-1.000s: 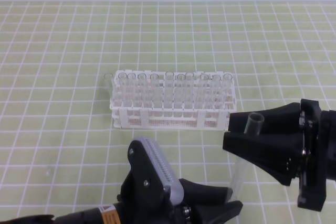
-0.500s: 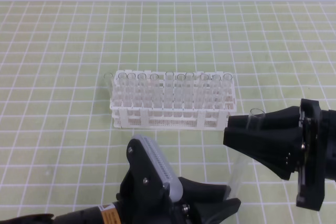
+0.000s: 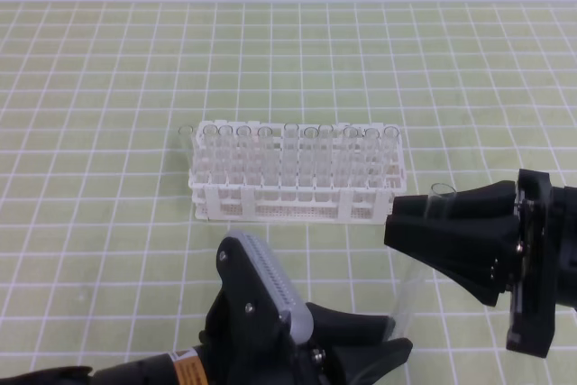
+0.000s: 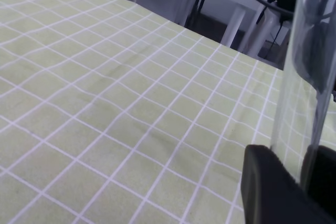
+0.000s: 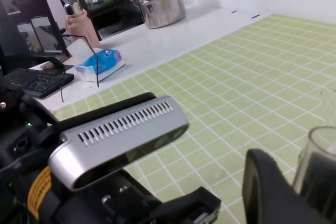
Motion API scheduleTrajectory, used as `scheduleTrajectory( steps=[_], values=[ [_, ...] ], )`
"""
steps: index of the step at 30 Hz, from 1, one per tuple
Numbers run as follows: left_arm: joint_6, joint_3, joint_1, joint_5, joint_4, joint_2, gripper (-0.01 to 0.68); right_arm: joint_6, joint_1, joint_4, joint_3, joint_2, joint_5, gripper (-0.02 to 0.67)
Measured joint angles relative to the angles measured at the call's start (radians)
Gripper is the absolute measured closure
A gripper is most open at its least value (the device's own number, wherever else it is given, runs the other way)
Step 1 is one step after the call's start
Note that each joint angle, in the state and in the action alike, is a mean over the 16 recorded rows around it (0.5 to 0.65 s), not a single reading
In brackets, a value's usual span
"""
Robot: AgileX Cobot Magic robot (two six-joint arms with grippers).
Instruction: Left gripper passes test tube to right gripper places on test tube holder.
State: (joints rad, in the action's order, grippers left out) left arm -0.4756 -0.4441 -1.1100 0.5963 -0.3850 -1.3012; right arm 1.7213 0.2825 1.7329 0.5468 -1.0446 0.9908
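The clear test tube point(image 3: 410, 288) stands slightly tilted in front of the rack's right end, its rim point(image 3: 440, 192) showing above the right jaws. My left gripper point(image 3: 395, 338), at the bottom edge, is shut on the tube's lower end. My right gripper point(image 3: 403, 220) reaches in from the right and is shut on the tube just under the rim. The left wrist view has the test tube point(image 4: 302, 77) rising from between black fingers point(image 4: 265, 184). In the right wrist view the test tube point(image 5: 321, 161) stands beside a finger point(image 5: 268, 192). The white test tube holder point(image 3: 293, 196) sits behind.
The holder has several other clear tubes standing in it. A green grid mat point(image 3: 108, 87) covers the table. The left gripper's grey ribbed cover point(image 5: 121, 135) fills the right wrist view's foreground. Beyond the mat are a steel pot point(image 5: 163, 6) and a tissue box point(image 5: 100, 64).
The right gripper's jaws have closed in on the tube's upper end, and the rim now shows more above them. The left gripper has stayed shut on the tube's lower end.
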Motion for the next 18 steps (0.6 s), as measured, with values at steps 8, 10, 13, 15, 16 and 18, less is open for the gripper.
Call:
scheduleTrajectory(
  steps=[8,10,13,15,16,18],
  values=[
    [0.0,0.0,0.001,-0.001,-0.004,0.0,0.555,0.0,0.0,0.0,0.0,0.0,0.0,0.556],
    [-0.002,0.0,0.001,0.005,-0.005,0.001,0.536,0.0,0.0,0.0,0.0,0.0,-0.001,0.556],
    [-0.009,0.0,0.001,0.013,-0.008,0.003,0.497,0.002,0.0,0.001,0.0,0.0,-0.007,0.556],
    [-0.016,0.0,0.001,0.019,-0.01,0.004,0.466,0.004,0.0,0.001,0.0,0.0,-0.012,0.556],
    [-0.02,0.0,0.001,0.022,-0.01,0.004,0.443,0.005,0.0,0.001,0.0,0.0,-0.015,0.556],
    [-0.027,0.0,0.001,0.029,-0.011,0.006,0.399,0.007,0.0,0.001,0.0,0.0,-0.021,0.556]
  ],
)
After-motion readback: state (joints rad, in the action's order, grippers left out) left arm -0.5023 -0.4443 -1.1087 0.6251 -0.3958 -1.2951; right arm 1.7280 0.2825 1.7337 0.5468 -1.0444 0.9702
